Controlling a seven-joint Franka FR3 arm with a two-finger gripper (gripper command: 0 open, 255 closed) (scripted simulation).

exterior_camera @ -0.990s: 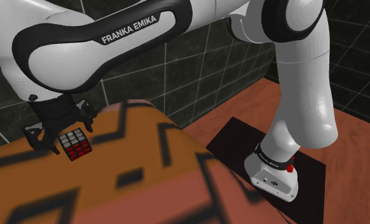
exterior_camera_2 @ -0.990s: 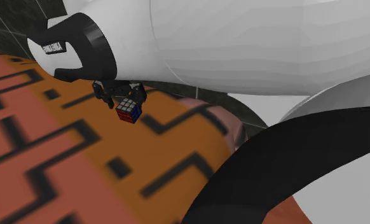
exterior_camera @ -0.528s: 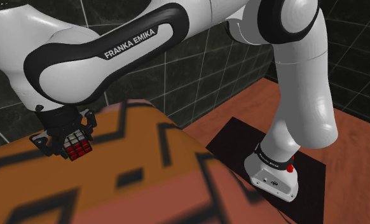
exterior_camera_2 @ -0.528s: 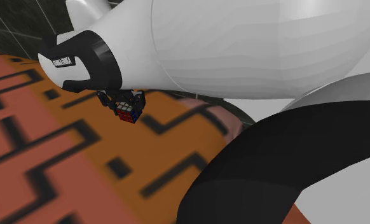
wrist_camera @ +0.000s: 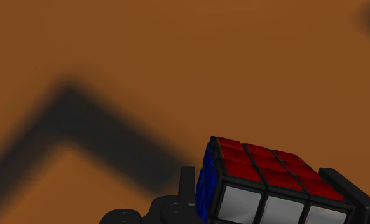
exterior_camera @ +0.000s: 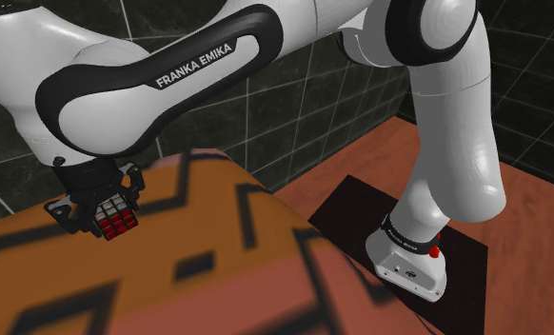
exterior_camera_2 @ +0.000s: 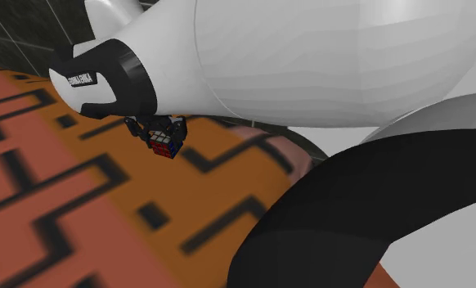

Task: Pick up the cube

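Observation:
The cube point(exterior_camera: 114, 217) is a puzzle cube with red, white and blue faces on a black frame. It sits at the far left of the orange patterned surface point(exterior_camera: 227, 247) in the shoulder view. My black gripper point(exterior_camera: 106, 211) comes down on it from above and is shut on it, one finger on each side. In the second exterior view the cube point(exterior_camera_2: 166, 142) shows between the fingers under the big white arm link. The wrist view has the cube point(wrist_camera: 266, 181) clasped between the two fingers point(wrist_camera: 185, 188). Whether the cube touches the surface I cannot tell.
The orange surface carries black zigzag lines and drops off at a rounded edge point(exterior_camera: 294, 224). Beyond it lies a reddish floor point(exterior_camera: 532, 276) with a black mat point(exterior_camera: 351, 214) under the arm's base point(exterior_camera: 410, 262). A dark tiled wall point(exterior_camera: 294, 105) stands behind.
A second ago the fingers stood apart around the cube and the hand was a little higher; the hand came down and the fingers shut on the cube. Nothing has moved in the last half second.

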